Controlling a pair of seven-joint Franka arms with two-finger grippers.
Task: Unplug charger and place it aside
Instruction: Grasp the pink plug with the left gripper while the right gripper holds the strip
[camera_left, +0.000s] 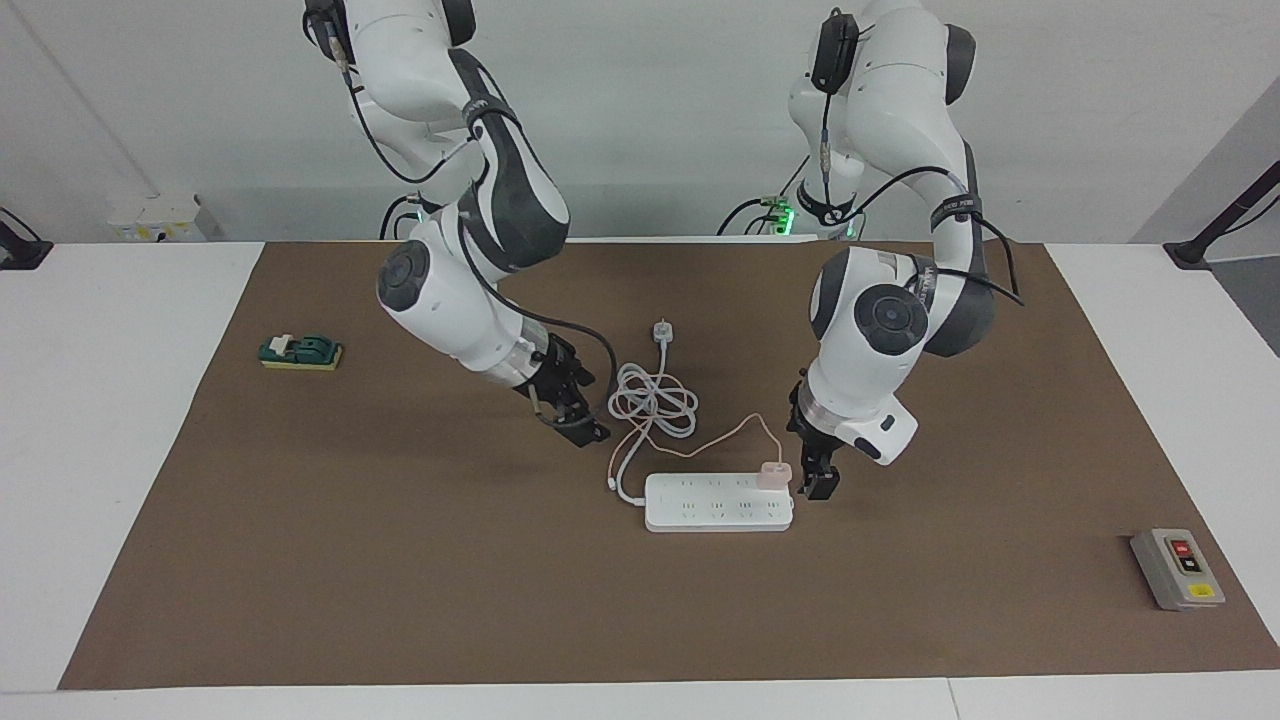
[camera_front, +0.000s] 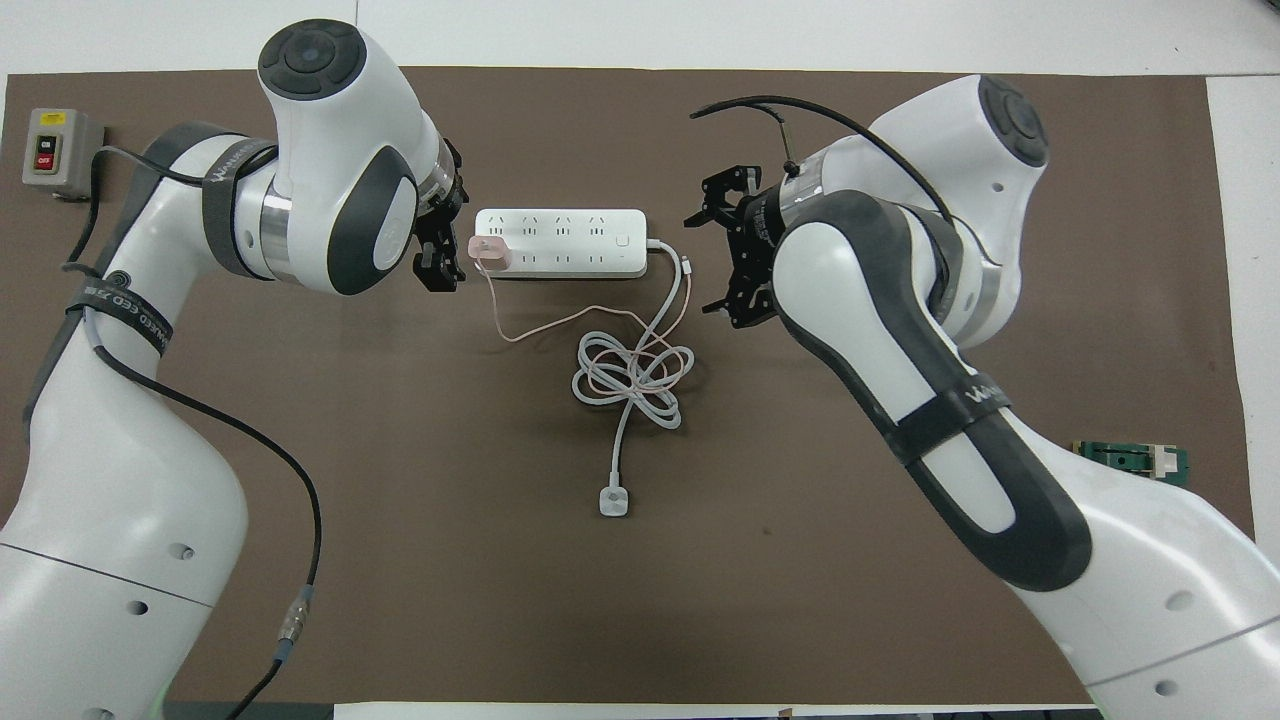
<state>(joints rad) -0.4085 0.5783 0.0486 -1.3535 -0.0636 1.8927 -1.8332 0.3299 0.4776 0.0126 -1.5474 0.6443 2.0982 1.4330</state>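
Charger (camera_left: 775, 472) sits plugged into the end socket of the white power strip (camera_left: 718, 503), at the strip's end toward the left arm; a small pale pink cube, standing upright, with a thin pink cable (camera_front: 560, 322) trailing nearer to the robots and tangled into the coil of the strip's thick white cord (camera_front: 632, 382). Left gripper (camera_left: 818, 483) hangs just beside the charger, low over the brown mat (camera_left: 400, 560) on the counter, fingers spread wide, holding nothing. Right gripper (camera_left: 577, 423) is well above the mat near the strip's other end, beside the cord coil; fingers appear spread, empty. Risks, as judged: the strip is light and loose, so a pull on the charger could lift or drag the whole strip unless the right gripper pins it down first. The charger is small against the fingers, so a closing that lands off-centre could slip off it or tilt it. The pink cable, looped through the white coil, may snag and tow the coil when the charger is carried aside.
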